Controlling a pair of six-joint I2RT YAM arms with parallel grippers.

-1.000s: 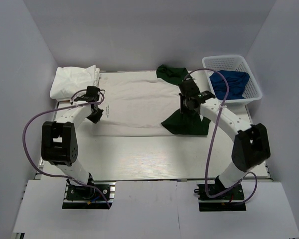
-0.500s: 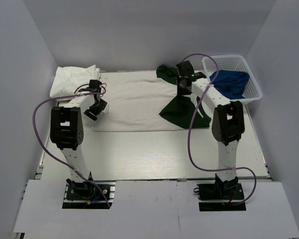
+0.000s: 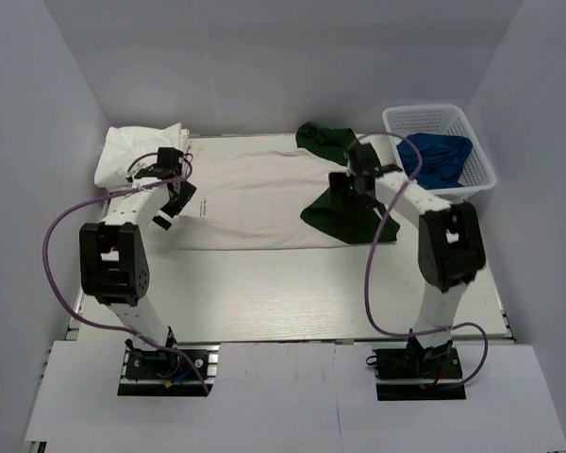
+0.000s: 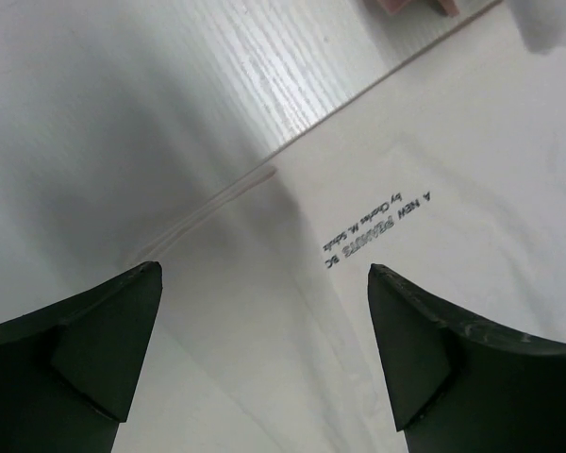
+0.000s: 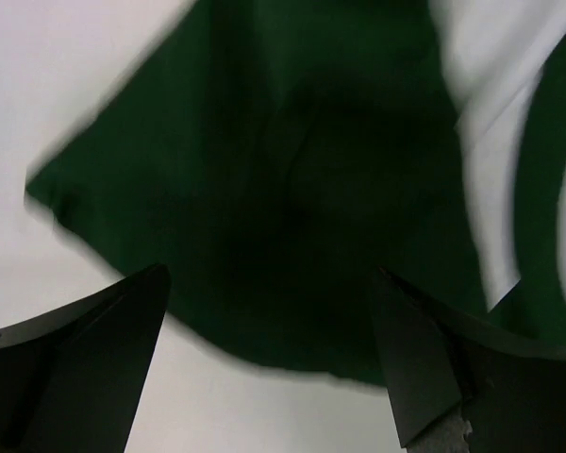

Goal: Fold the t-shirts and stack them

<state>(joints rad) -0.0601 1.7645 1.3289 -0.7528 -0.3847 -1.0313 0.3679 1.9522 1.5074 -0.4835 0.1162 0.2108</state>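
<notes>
A white t-shirt [image 3: 255, 193] with dark green sleeves [image 3: 344, 222] lies spread flat across the back middle of the table. A folded white t-shirt bundle [image 3: 137, 151] sits at the back left. My left gripper [image 3: 173, 206] hangs open just over the shirt's left edge. In the left wrist view the left gripper [image 4: 264, 278] holds nothing, with the shirt's small black print [image 4: 377, 226] beyond it. My right gripper [image 3: 344, 196] is open above the near green sleeve. The right wrist view shows the right gripper [image 5: 269, 278] empty over that sleeve [image 5: 292, 160].
A white plastic basket [image 3: 476, 160] with blue cloth [image 3: 439, 156] in it stands at the back right corner. Bare pale wood-grain table [image 3: 264, 293] stretches in front of the shirt. White walls close in the left, back and right sides.
Both grippers went from shut to open and let go of the shirt. The right gripper swung toward the back, then came forward over the near green sleeve. The left gripper shifted slightly back.
</notes>
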